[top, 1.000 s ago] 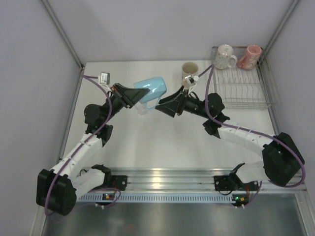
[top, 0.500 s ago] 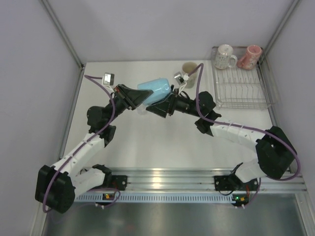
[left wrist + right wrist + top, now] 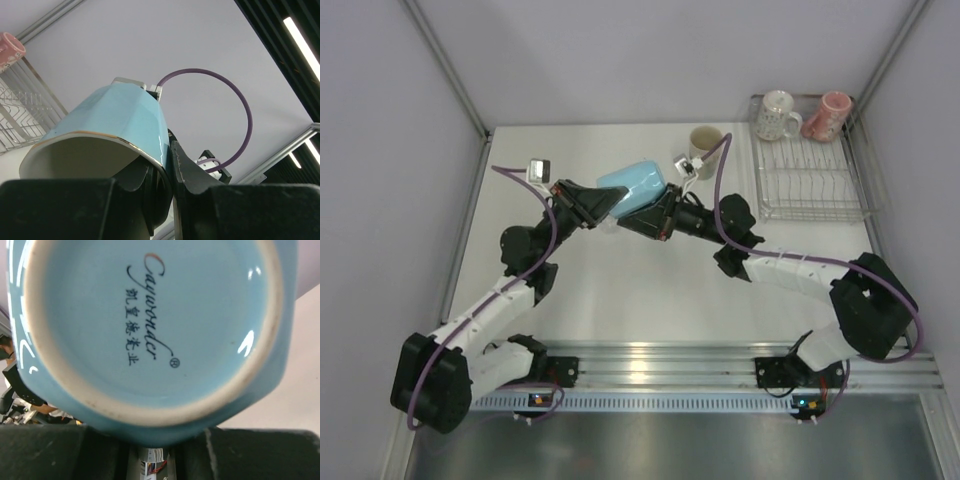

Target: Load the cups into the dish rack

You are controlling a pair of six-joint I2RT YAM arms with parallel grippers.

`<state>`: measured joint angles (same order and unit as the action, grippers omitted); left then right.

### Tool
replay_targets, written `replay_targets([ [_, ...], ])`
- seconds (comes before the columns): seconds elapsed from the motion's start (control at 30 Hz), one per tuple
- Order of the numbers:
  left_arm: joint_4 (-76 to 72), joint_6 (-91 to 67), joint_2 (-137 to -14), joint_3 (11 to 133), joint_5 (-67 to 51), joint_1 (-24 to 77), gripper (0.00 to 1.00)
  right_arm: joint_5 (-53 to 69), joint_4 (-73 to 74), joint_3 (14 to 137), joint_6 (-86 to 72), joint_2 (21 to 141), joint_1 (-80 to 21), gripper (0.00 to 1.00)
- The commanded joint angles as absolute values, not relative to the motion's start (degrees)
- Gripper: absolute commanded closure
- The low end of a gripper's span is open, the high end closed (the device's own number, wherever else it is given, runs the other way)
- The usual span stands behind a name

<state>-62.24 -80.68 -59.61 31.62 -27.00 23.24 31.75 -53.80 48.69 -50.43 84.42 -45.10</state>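
Observation:
My left gripper is shut on the rim of the small light blue mug and holds it tilted in the air over the middle of the table. In the left wrist view one finger is inside the mug and one outside, at my left gripper. My right gripper is nearly shut on the mug near its base, which fills the right wrist view just above that gripper; its fingertips are hidden. The cream mug stands on the table left of the wire dish rack.
A white patterned mug and a pinkish-red mug sit at the rack's far end. The pink mug and rack also show in the left wrist view. Walls enclose the table on three sides.
My right gripper has moved left and closed on the blue mug near its base. My left gripper has held the mug in nearly the same place.

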Motion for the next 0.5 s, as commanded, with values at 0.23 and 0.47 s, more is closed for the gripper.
replay_targets([
  [0.23,-64.1,-79.1,-57.4,28.2,-27.4,24.1,0.63,27.2,-67.3,45.2,-51.5,80.8,-45.6,1.0],
  [0.47,-55.6,-73.6,-54.1,29.2,-26.4,24.1,0.2,24.7,-64.8,43.4,-51.4,78.8,-44.6,1.0],
])
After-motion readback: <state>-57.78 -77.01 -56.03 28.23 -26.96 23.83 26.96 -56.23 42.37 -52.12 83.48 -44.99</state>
